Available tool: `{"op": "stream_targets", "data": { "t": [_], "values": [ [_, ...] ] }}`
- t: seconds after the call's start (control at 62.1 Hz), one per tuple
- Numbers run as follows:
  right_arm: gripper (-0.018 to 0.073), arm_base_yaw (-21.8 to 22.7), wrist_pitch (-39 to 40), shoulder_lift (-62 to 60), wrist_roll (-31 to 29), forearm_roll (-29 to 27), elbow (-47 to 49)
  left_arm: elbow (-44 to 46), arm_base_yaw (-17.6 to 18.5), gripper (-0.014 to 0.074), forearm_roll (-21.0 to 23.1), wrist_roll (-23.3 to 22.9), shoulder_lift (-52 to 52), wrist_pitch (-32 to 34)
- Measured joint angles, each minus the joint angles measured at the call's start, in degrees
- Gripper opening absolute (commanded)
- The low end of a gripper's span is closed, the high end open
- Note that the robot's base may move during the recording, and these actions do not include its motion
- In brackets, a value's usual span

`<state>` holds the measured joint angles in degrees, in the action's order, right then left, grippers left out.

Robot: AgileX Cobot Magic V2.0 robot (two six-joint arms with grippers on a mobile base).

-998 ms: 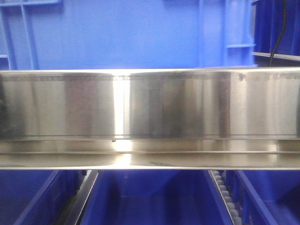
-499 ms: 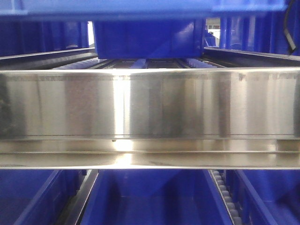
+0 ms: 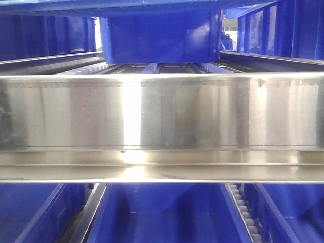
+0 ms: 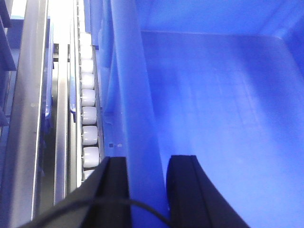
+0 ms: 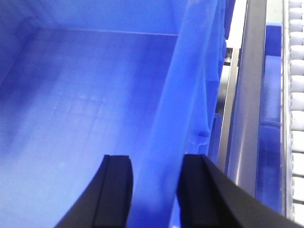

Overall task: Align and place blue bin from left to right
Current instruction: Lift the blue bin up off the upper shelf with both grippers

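Left gripper (image 4: 148,164): the two black fingers (image 4: 114,190) straddle the left side wall of the blue bin (image 4: 223,104), one inside and one outside, closed narrowly on the wall. Right gripper (image 5: 156,164): it has the same narrow grip on the bin's right side wall.

Just outside the left wall, white rollers (image 4: 89,128) run beside a steel rail (image 4: 28,118).

In the front view a steel crossbeam (image 3: 162,111) spans the rack. The blue strip along the top edge is probably the held bin's underside. A second bin (image 3: 157,38) sits at the far end of the roller lane.
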<state>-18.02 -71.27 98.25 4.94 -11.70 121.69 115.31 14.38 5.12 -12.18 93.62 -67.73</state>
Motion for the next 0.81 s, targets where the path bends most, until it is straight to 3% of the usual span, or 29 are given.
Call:
{"op": "stream_targets", "data": {
  "t": [0.805],
  "values": [
    [-0.0064, 0.0, 0.0, 0.0, 0.1, 0.0, 0.0, 0.0, 0.0, 0.0012, -0.2, 0.1, -0.1, 0.2]
  ]
}}
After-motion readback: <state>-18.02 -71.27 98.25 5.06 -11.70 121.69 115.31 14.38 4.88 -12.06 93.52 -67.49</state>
